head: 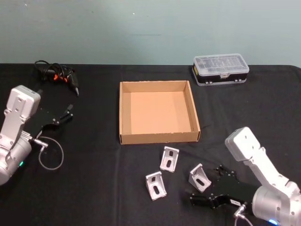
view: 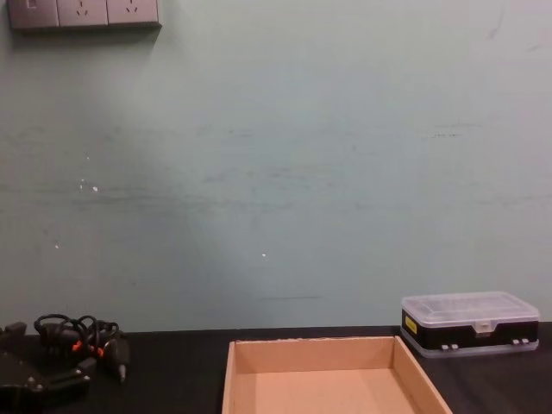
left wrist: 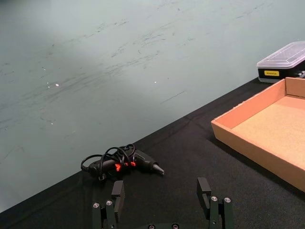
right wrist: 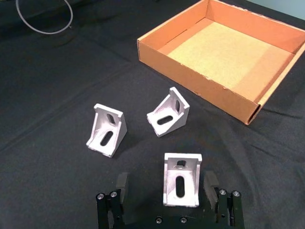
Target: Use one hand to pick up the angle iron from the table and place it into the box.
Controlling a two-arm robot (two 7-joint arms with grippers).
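While the left gripper [head: 67,113] hangs idle over the left side of the table [head: 94,165], its fingers spread wide with nothing between them, the right gripper [right wrist: 166,183] is down low at the front right of the table. Its claw is released: the two black fingers [right wrist: 121,183] stand apart on either side of an angle iron [right wrist: 181,179]. A small gap shows on each side, so they straddle it without clamping it. That angle iron rests on the table, with one slotted face turned toward the wrist camera.

A second angle iron [head: 155,185] lies farther toward the robot's left, near the front edge. A third angle iron [head: 169,158] sits just in front of the box [head: 124,113]. All three are apart from one another.

The box stands in the middle of the table, its floor showing as plain cardboard. Beyond its far right corner, near the back edge, is a plastic case [head: 221,69] with a clear lid. At the far left, a black tool [head: 59,75] with an orange mark lies tangled in its cord.
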